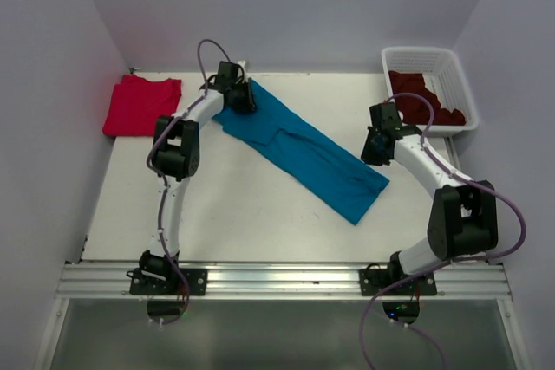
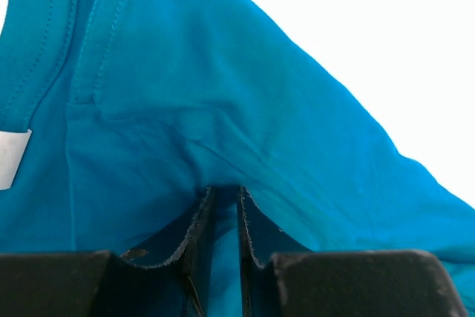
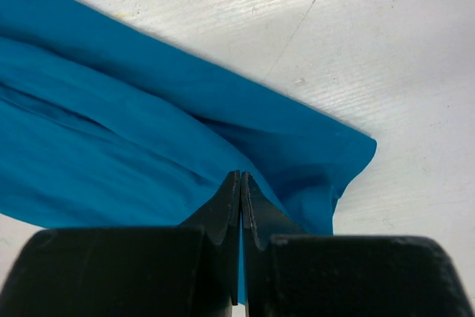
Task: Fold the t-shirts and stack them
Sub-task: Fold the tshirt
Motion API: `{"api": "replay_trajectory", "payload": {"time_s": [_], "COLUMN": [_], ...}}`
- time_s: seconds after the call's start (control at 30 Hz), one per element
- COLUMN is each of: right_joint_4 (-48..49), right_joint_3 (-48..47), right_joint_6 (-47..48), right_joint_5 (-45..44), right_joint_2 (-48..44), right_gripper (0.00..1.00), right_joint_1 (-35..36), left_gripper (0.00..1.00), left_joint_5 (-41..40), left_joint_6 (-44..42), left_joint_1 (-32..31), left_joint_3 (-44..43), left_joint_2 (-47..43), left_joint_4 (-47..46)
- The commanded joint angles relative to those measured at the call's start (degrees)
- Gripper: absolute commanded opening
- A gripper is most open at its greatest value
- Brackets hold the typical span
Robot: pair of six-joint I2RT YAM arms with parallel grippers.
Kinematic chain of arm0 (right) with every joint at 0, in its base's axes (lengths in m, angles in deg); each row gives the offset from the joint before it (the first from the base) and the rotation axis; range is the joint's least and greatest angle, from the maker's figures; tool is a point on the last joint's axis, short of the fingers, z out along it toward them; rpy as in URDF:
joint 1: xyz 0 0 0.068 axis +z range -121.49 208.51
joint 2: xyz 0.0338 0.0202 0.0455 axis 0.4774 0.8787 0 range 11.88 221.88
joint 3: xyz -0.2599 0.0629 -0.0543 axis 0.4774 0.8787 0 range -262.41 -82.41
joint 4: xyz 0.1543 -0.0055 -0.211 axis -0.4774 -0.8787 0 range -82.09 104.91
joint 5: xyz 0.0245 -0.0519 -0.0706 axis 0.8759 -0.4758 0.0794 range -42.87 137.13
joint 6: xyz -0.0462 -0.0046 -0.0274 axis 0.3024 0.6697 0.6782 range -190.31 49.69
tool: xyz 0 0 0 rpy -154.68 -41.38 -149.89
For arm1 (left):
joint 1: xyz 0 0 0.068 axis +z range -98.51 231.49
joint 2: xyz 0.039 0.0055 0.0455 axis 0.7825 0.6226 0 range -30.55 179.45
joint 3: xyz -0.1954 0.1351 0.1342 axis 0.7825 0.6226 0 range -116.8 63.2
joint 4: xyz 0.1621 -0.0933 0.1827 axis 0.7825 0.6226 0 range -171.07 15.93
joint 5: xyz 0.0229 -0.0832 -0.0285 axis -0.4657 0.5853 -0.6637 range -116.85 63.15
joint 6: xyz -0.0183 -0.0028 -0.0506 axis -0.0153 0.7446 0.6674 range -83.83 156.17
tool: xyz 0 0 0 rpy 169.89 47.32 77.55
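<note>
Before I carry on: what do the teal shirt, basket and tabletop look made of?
The teal shirt: soft matte knit cloth, probably cotton; stitched seams, limp creases. The basket: white plastic; moulded lattice walls. The tabletop: white painted board, possibly wood; faint streaks.

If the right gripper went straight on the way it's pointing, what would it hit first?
Most likely the teal t-shirt: the shut right gripper points at cloth near its corner, with the white table just beyond. Depth is unclear.
</note>
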Motion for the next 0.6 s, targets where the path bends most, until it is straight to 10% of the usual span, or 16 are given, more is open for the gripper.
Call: {"api": "replay_trajectory", "payload": {"time_s": [0.0, 0.07, 0.17, 0.57], "right_joint_4": [1.4, 0.6, 0.9, 1.8], "right_joint_3": [-1.5, -2.0, -1.9, 1.5], "right_joint_6": [-0.9, -1.0, -1.5, -1.6], "right_joint_5": [-0.4, 1.4, 2.9, 1.6], "right_joint_2": [1.7, 3.8, 4.9, 3.2], "right_gripper": [0.0, 0.02, 0.39, 0.38], "right_joint_1": [0.2, 0.2, 0.2, 0.2], "left_gripper": [0.22, 0.22, 0.22, 0.22], "left_joint_5": [3.5, 5.1, 6.2, 6.0], "left_joint_6": [-1.7, -1.4, -1.1, -1.2], "left_joint_1": [1.0, 1.2, 1.2, 1.3], "left_joint_3": [-1.8, -3.4, -2.2, 5.7], "left_joint_2": [3.4, 4.0, 3.1, -1.2], "left_joint_4": [4.0, 4.9, 4.7, 1.7]}}
